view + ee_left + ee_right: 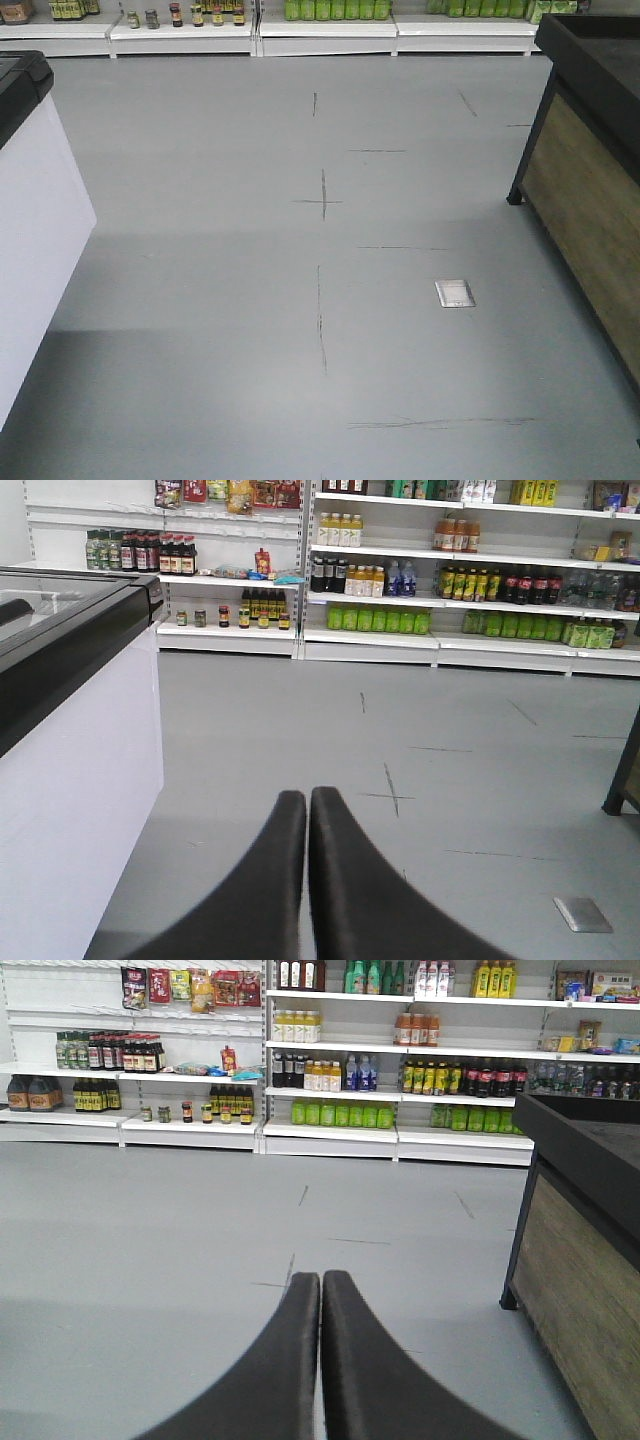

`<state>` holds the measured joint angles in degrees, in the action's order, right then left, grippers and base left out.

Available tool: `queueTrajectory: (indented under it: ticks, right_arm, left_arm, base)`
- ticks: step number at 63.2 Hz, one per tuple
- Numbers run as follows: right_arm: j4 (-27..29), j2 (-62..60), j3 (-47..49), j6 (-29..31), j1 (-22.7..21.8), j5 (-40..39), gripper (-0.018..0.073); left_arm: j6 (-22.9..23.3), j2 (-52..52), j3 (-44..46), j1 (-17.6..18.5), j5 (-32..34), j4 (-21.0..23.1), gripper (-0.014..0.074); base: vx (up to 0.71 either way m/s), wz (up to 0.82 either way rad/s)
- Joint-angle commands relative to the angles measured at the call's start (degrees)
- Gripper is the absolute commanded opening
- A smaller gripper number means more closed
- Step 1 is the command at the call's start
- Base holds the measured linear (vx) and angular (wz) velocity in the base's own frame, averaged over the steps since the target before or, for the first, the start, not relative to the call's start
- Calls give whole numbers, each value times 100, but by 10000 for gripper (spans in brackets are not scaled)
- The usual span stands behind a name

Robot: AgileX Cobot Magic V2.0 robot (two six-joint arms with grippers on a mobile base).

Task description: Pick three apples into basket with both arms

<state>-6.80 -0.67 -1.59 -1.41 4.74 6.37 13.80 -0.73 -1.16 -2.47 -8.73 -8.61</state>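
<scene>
Since neither apples nor basket in view (just floor (250, 300), shelves (330, 1132)), nothing looks done; left gripper (307, 796), right gripper (321, 1279) both pressed together, empty.

Grey floor (200, 300), smooth, with dark scuffed cross marks (322, 202). Metal floor plate (455, 293) right of centre. Far wall: white shelves (330, 1132) stocked with bottles (340, 1113) and jars (185, 1112). Near left: white freezer (70, 810), black rim. Right: wood-panelled counter (580, 1300), black top. Light even, indoor.
</scene>
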Motion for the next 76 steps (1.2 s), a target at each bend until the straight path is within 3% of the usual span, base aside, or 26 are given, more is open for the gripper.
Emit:
queueTrajectory:
  ticks: [1,76]
  right_arm:
    - [-50,-69,-79,41,-26,-409,-8]
    - [-50,-69,-79,41,-26,-409,-8]
  left_arm:
    - [65,-77,101,34,455,31,-6]
    - [65,-77,101,34,455,31,-6]
  base:
    - [0,0]
    - [0,0]
